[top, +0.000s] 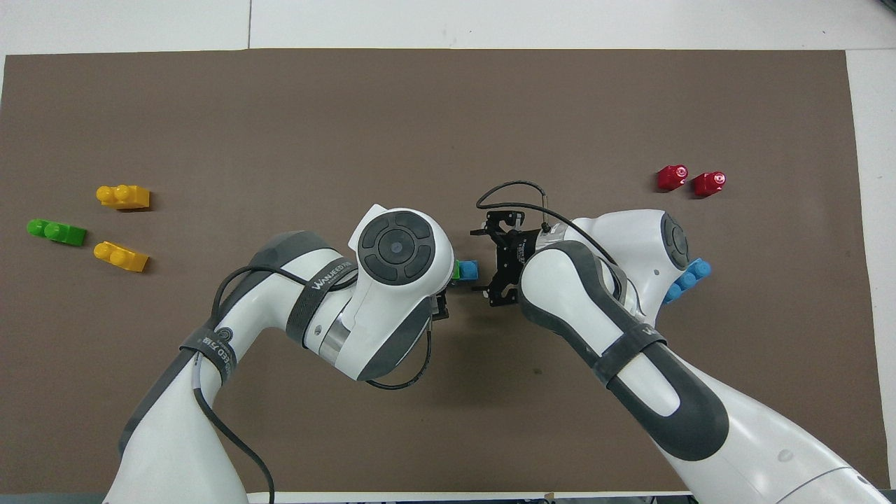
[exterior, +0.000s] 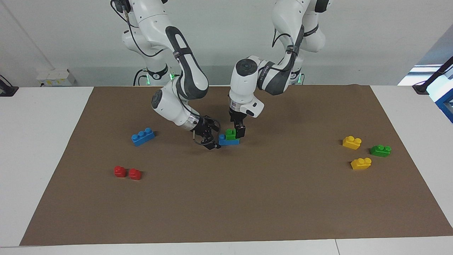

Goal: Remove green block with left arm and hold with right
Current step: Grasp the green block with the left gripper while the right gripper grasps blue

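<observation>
1. The green block (exterior: 230, 134) is seen stacked on one end of a blue brick (exterior: 228, 141) near the middle of the brown mat (exterior: 247, 198) on the tabletop (exterior: 46, 141).
2. The left gripper (exterior: 240, 131) is lowered from above at the green block, its fingers spread and unclenched; one finger is seen beside the block at the left arm's end of it, and contact cannot be told.
3. The right gripper (exterior: 212, 141) is tilted low just beside the blue brick's bare end, released and holding nothing.
4. No containers are seen.
5. Another blue brick (exterior: 143, 136) and two red blocks (exterior: 127, 172) are found toward the right arm's end; two yellow blocks (exterior: 355, 152) and a dark green brick (exterior: 380, 150) are found toward the left arm's end, all well apart from the grippers.
</observation>
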Tool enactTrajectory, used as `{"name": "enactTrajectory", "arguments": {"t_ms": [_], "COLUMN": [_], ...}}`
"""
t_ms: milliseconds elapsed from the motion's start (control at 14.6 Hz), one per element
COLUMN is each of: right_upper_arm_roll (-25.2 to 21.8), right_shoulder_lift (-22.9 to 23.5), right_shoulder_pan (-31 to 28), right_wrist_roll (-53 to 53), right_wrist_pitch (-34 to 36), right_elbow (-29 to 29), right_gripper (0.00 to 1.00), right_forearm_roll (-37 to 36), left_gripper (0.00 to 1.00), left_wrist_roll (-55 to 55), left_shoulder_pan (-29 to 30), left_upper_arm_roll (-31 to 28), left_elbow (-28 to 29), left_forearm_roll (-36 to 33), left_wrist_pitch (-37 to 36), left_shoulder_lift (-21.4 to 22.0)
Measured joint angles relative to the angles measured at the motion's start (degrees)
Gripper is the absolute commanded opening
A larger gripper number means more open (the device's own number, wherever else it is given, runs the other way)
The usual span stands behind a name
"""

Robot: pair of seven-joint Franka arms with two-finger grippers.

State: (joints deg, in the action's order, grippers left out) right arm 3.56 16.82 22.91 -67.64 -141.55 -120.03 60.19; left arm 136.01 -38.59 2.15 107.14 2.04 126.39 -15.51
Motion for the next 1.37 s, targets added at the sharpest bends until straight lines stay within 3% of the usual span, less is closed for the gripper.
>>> {"name": "enactTrajectory", "arguments": {"t_ms": [820, 1025, 1367], "right_upper_arm_roll": [-0.01, -0.01, -0.01], "right_shoulder_lift": [1.96, 1.96, 1.96], "right_shoulder_pan": [2.28, 2.33, 2.34], "right_wrist_roll": [0.00, 0.00, 0.00], "right_wrist_pitch": [-2.43, -2.44, -2.45], "right_elbow": [0.04, 0.05, 0.06], "right_gripper": [0.99, 0.90, 0.57], "right_forearm_roll": [0.46, 0.46, 0.46], "left_gripper": [1.00, 1.00, 1.00], "left_wrist_roll": [0.81, 0.84, 0.85], "left_shoulder_pan": [-0.02, -0.02, -0.02], "left_upper_arm_roll": [-0.03, -0.03, -0.04], "left_elbow": [0.01, 0.01, 0.11], "left_forearm_roll": [-0.22, -0.22, -0.26], "left_wrist_pitch": [1.97, 2.02, 2.03], "left_shoulder_lift": [-2.47, -2.53, -2.61]}}
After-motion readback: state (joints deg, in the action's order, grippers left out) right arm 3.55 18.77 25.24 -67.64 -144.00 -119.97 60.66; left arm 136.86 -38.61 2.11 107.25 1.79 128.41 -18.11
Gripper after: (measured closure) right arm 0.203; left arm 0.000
